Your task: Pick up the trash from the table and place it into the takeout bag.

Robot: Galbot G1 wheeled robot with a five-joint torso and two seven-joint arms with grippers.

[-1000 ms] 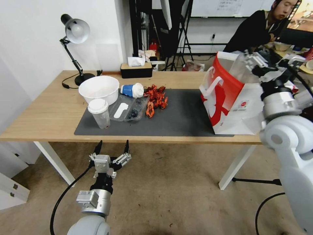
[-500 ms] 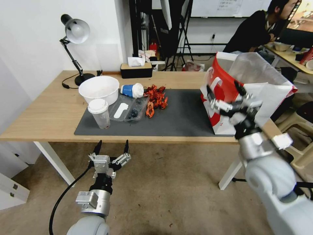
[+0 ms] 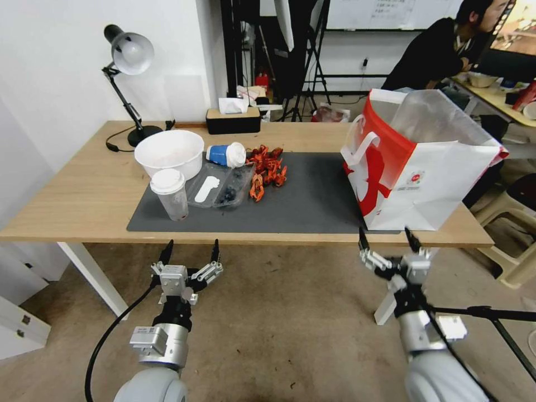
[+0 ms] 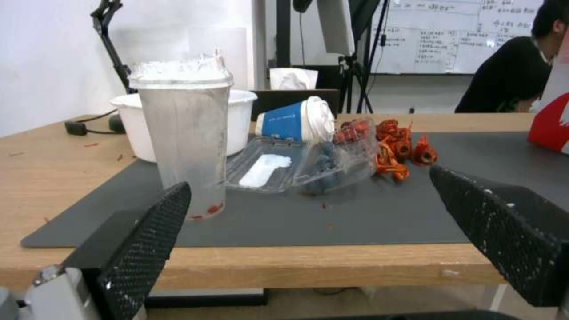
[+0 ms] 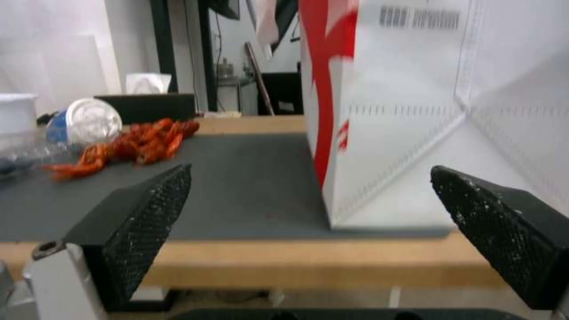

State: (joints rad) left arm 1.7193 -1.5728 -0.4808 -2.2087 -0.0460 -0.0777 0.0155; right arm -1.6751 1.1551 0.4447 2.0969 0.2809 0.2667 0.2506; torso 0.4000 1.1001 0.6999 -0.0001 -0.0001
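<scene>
Trash cluster (white-lidded clear cup [image 3: 169, 192] nearest) is seen at the left of the mat, directly ahead of left gripper [image 3: 191, 252], fingers spread, empty. Right gripper [image 3: 389, 241], likewise spread, sits below the takeout bag [image 3: 416, 167].

A: Arms? Silver-grey cylindrical wrists, black cable looping off the left one.
B: Left gripper [image 3: 190, 252], right gripper [image 3: 389, 239]: white metal bodies, black tapered fingers [image 4: 145, 240] with mesh-textured pads.
</scene>
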